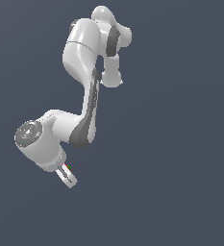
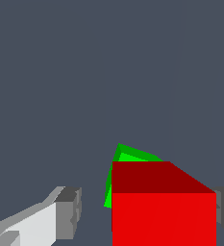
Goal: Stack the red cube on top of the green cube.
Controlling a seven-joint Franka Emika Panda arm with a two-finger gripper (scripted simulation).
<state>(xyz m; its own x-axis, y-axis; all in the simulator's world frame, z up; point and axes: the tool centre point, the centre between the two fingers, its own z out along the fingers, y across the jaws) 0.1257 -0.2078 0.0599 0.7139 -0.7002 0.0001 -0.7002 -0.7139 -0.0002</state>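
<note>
In the exterior view the arm (image 1: 84,120) takes up the left half. It folds down from its upper joints at about 12 o'clock to the gripper (image 1: 69,177) low at 7 o'clock. Beside the gripper, at about 1 o'clock from it, are flecks of red and green, too small there to read as cubes.

The wrist view is clearer. The red cube (image 2: 164,211) sits between the two fingers (image 2: 60,216). A strip of bare floor separates it from one pad, while the other pad looks to be touching it or just beside it. So the jaws stand wide and do not pinch the cube.

The green cube (image 2: 128,156) shows only as a corner behind and beneath the red one, turned a little askew to it. The red cube is nearer the camera, so it probably rests on top. If so, the stack is made and the grip is off, and what remains is to lift the arm away without nudging it. I cannot tell whether the red cube sits squarely or overhangs.

The floor (image 1: 180,144) is flat, dark slate blue and unmarked, and it fills the exterior view's right half. No edge, wall or other object shows.
</note>
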